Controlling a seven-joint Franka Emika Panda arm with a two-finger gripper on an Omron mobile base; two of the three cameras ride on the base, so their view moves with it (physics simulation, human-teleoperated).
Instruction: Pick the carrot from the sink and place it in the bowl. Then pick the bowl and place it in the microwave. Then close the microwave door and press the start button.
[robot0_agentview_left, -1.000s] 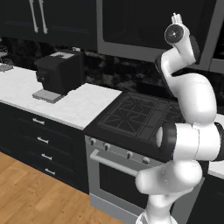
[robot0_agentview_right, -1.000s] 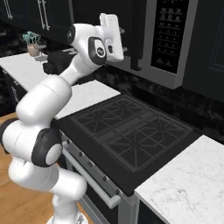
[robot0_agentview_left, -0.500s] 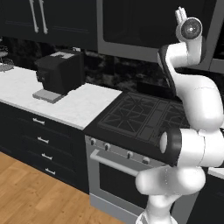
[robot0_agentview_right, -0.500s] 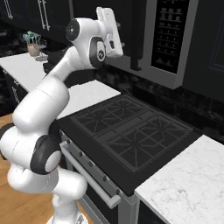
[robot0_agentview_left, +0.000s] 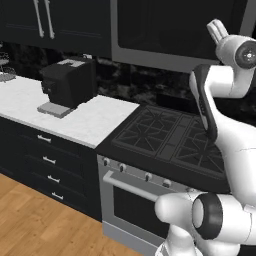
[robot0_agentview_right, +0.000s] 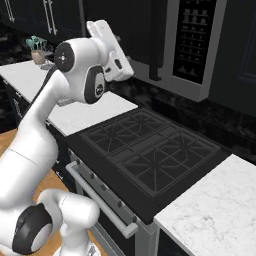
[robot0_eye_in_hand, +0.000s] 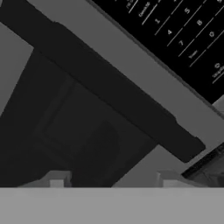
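The microwave (robot0_agentview_left: 170, 30) hangs above the stove with its door (robot0_agentview_right: 135, 35) shut. In the hand view a dark bar handle (robot0_eye_in_hand: 113, 96) crosses the door's grey frame, and the control strip (robot0_eye_in_hand: 183, 30) with its keys sits at the upper right. My gripper (robot0_agentview_left: 216, 29) is raised to the height of the microwave front and points at it. Its white hand (robot0_agentview_right: 107, 45) is just left of the handle (robot0_agentview_right: 156, 45). The gripper (robot0_eye_in_hand: 112, 181) is open, with nothing between the fingertips. The carrot, the bowl and the sink are out of view.
A black gas cooktop (robot0_agentview_left: 170, 140) over a steel oven (robot0_agentview_left: 135, 200) lies below the hand. A black coffee machine (robot0_agentview_left: 67, 82) stands on the white marble counter (robot0_agentview_left: 85, 120) to the left. More counter (robot0_agentview_right: 210, 210) lies to the right, and a pot of kitchen utensils stands far back.
The arm has leaned forward and carried the hand closer to the microwave front. The kitchen has not shifted in either base view.
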